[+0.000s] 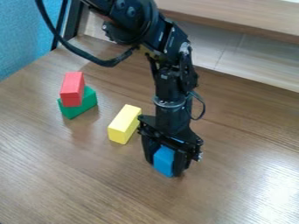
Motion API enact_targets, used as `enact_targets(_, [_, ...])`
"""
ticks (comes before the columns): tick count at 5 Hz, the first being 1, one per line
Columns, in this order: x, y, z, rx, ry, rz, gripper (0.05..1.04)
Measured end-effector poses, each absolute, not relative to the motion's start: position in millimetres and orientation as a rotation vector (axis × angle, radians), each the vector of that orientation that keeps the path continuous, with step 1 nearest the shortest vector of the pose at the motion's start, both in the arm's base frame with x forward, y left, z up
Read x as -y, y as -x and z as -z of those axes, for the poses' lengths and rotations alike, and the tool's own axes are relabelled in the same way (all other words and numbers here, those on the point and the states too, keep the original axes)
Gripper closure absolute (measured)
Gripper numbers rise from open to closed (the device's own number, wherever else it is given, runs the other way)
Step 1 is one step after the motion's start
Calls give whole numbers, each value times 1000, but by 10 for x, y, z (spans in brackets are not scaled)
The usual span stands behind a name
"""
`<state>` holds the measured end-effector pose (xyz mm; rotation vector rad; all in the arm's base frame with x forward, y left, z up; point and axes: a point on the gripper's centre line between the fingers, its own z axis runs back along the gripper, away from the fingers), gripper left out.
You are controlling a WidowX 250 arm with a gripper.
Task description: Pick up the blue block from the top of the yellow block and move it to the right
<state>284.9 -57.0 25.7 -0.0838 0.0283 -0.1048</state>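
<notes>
The gripper (pixel 165 162) hangs over the table right of centre, its fingers on either side of a blue block (pixel 164 161) and shut on it. The blue block is upright at table level, but whether it rests on the wood cannot be told. Just left of the gripper, a yellow block (pixel 123 124) lies on the table, apart from the blue one. Farther left, a red block (pixel 71 89) rests on top of a green block (pixel 79 104).
The wooden table (pixel 76 179) spreads around the blocks. Behind it stands a pale panel (pixel 234 54) with a wooden ledge (pixel 245 19) above. A blue partition (pixel 26 35) is at the upper left, and a black cable loops beside the arm.
</notes>
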Motion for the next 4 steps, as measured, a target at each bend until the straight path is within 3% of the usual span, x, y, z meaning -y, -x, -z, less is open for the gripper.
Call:
enact_targets(1, [522,-2847,-505,21,115,93,77])
enact_targets(4, [-82,-2845,-1016,74,192,-129,83])
